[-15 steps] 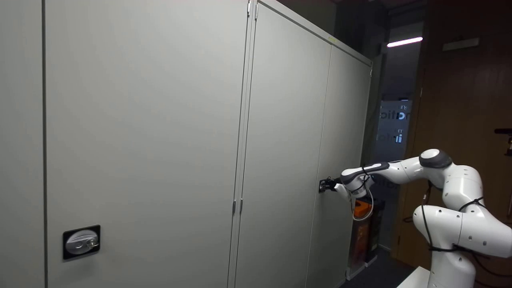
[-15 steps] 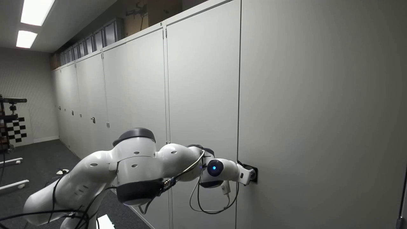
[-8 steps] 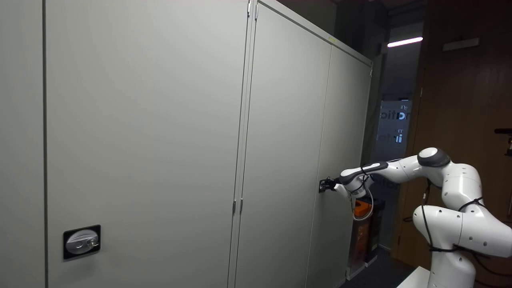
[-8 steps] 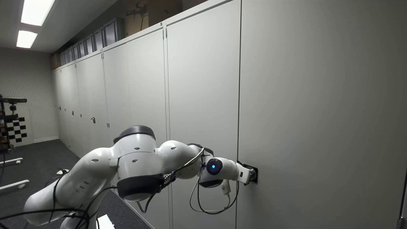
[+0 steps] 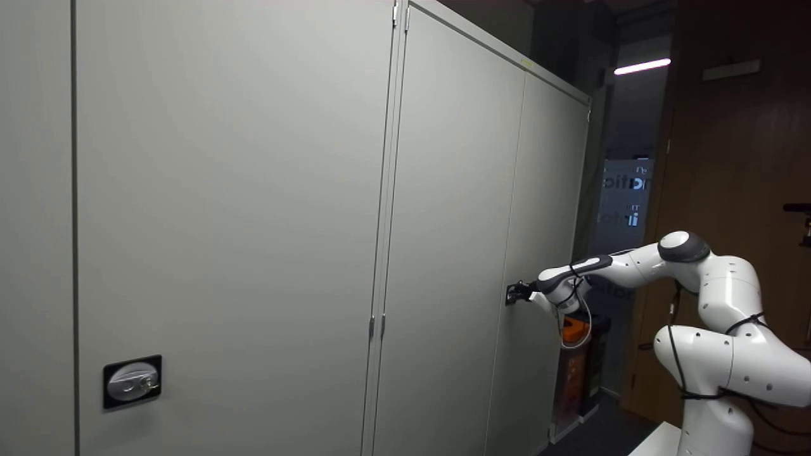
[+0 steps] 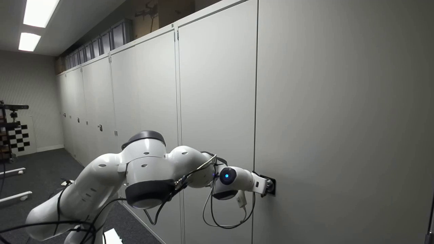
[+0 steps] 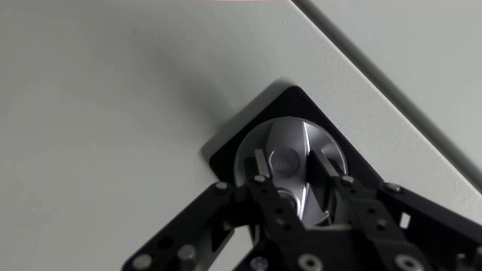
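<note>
Grips the handle (image 7: pixel 286 160) with the gripper (image 7: pixel 289 164), within the black plate (image 7: pixel 295 101); probably stiff, slick, sturdy; best held across both sides.

Pale grey metal cabinet door (image 6: pixel 325 118), upright; fixed to it, directly before the black two-fingered gripper (image 7: pixel 289 163), a black square plate (image 7: pixel 293 103) bearing a round silver metal handle (image 7: pixel 285 158). Well above the gripper, along the long cabinet row (image 6: pixel 142 41): grey upright boxes (image 6: pixel 117 35). Below it, dark grey carpeted floor (image 6: pixel 44 169): orange-topped bin (image 5: pixel 569 380); farther off, white castored stand legs (image 6: pixel 15 197).
</note>
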Available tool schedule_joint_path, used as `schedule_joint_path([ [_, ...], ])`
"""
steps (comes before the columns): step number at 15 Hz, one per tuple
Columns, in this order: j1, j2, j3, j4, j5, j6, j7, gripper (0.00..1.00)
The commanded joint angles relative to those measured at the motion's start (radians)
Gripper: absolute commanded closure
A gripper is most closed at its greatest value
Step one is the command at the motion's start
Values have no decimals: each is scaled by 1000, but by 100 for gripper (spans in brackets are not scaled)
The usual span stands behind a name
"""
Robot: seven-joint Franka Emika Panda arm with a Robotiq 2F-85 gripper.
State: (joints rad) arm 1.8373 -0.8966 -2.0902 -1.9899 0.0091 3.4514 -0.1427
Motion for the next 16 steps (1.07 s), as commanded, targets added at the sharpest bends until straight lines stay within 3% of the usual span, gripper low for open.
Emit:
schedule_joint_path([
  [1, 55, 28, -88, 92, 26, 14, -14, 92],
  [16, 99, 81, -157, 96, 16, 14, -63, 92],
])
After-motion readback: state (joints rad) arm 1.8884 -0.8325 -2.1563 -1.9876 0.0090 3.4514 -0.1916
